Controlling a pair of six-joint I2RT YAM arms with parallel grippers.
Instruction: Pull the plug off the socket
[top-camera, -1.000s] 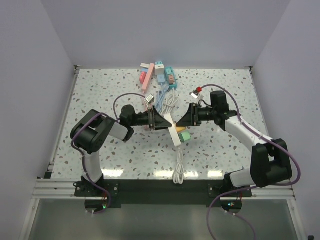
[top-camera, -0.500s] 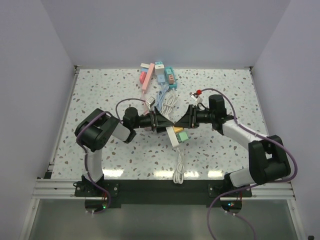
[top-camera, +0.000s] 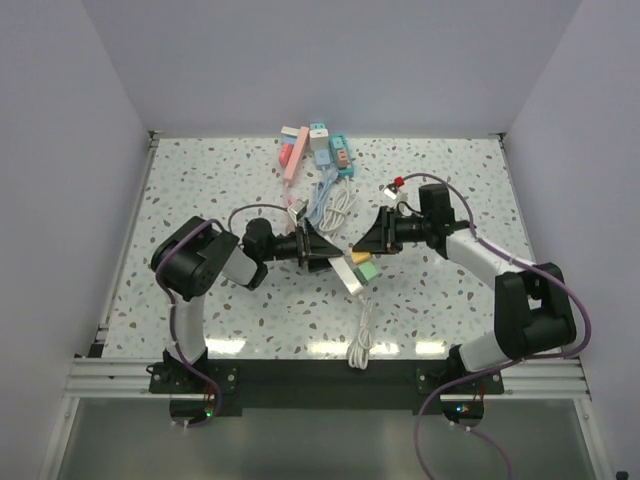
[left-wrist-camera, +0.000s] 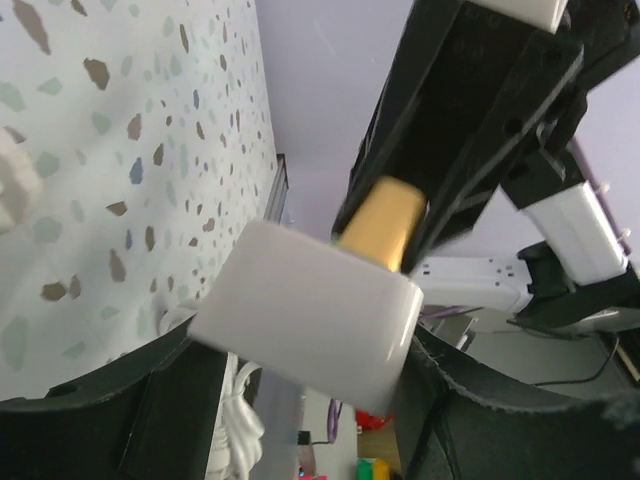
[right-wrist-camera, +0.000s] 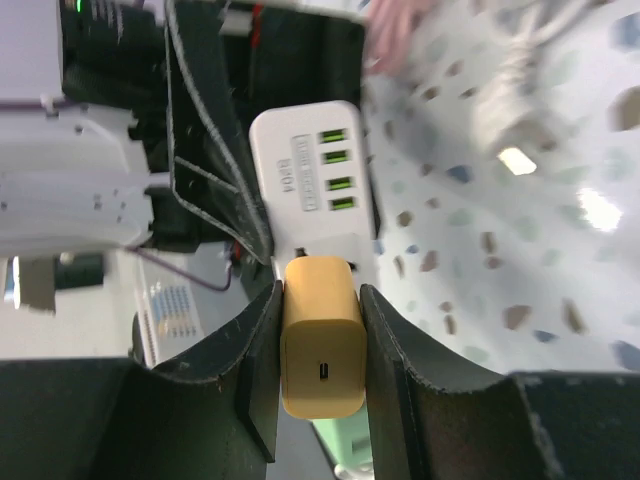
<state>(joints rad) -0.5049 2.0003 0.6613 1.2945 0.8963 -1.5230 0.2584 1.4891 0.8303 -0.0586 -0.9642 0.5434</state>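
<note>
Revealing green socket ports (right-wrist-camera: 336, 170): right wrist only

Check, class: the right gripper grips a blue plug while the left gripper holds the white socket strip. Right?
No: the right wrist view shows a yellow plug, not blue. The right gripper grips it while the left gripper holds the white socket strip.

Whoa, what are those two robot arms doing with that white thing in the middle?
They are teaming up to unplug something. The left gripper is clamped on a white power strip to keep it steady. The right gripper is pinching a yellow plug that sits near one of the strip's sockets. The plug is just off the strip, so it looks pulled out.
</note>
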